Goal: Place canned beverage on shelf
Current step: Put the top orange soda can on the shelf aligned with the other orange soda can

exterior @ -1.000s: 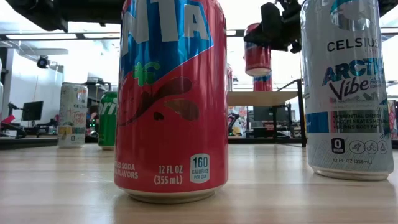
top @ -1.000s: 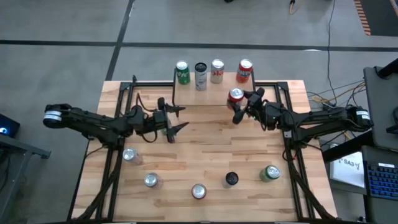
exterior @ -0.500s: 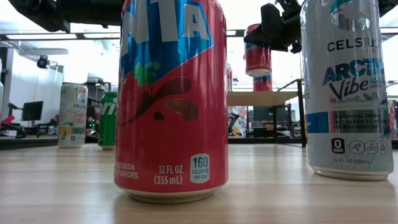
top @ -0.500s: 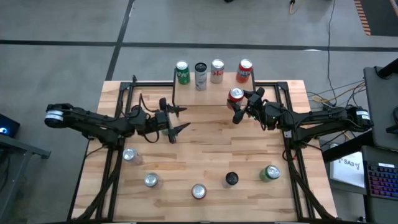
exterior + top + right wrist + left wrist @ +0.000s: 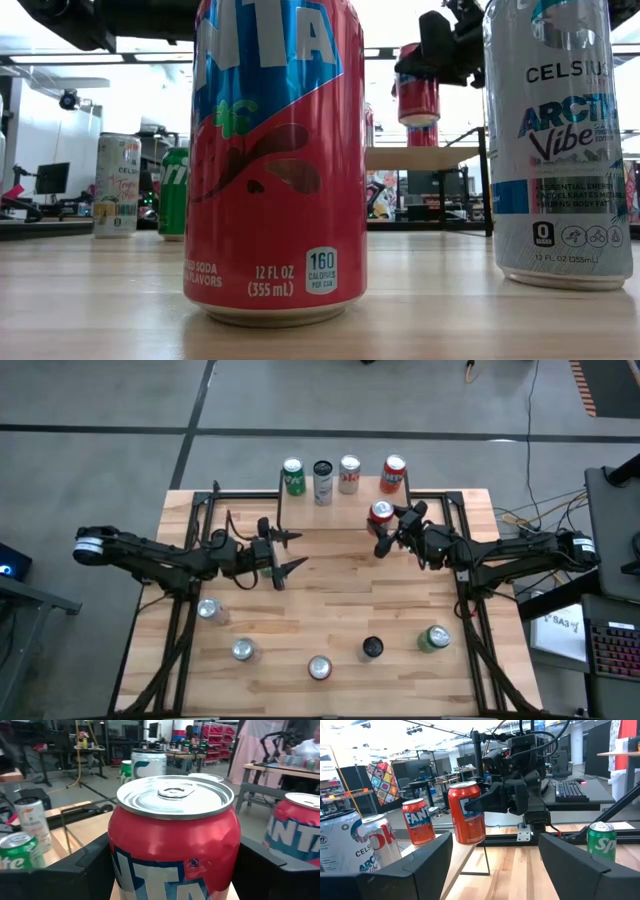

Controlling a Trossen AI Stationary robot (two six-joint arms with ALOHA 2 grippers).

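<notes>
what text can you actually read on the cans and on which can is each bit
"12 FL OZ (355 mL)" and "160 CALORIES PER CAN": near red can, low view.
"CELSIUS", "ARCTIC Vibe", "12 FL OZ (355mL)": white can beside it.
"FAN", cut off: small red can, left wrist view.
"Sp", cut off: green can.
"NT", cut off: red can in the right end effector.
Finer print on all cans is too small to read.

Overhead, one camera looked straight down on my table (image 5: 330, 575); another sat level at tabletop; both wrist cameras shared the red can (image 5: 466, 812).
</notes>
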